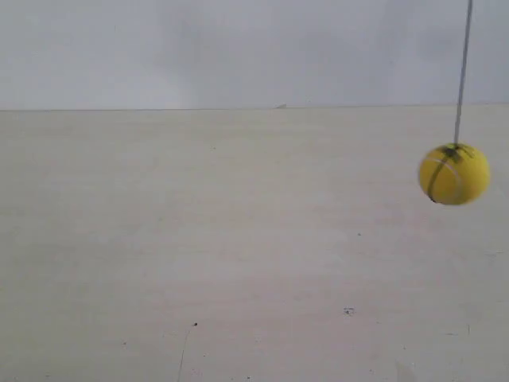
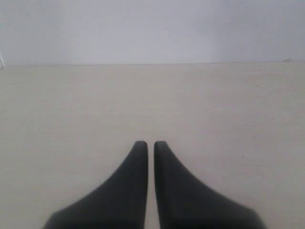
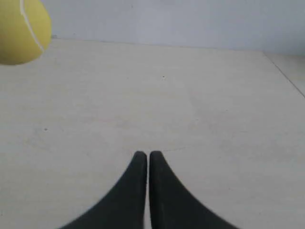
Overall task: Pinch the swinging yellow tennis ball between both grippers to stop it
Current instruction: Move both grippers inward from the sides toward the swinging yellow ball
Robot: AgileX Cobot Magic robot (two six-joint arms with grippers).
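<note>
— Ball (image 1: 454, 173)?
— Hanging on a thin string (image 1: 462, 72) near the exterior view's right edge, over the pale table (image 1: 238, 255), touching nothing. Caught by the right wrist camera too, only partly in view.
— Left gripper (image 2: 150, 143)?
— Closed down to a thin slit, holding nothing, well above the table.
— Right gripper (image 3: 145, 153)?
— Same: tips almost touching, gripping nothing, well apart from the ball.
</note>
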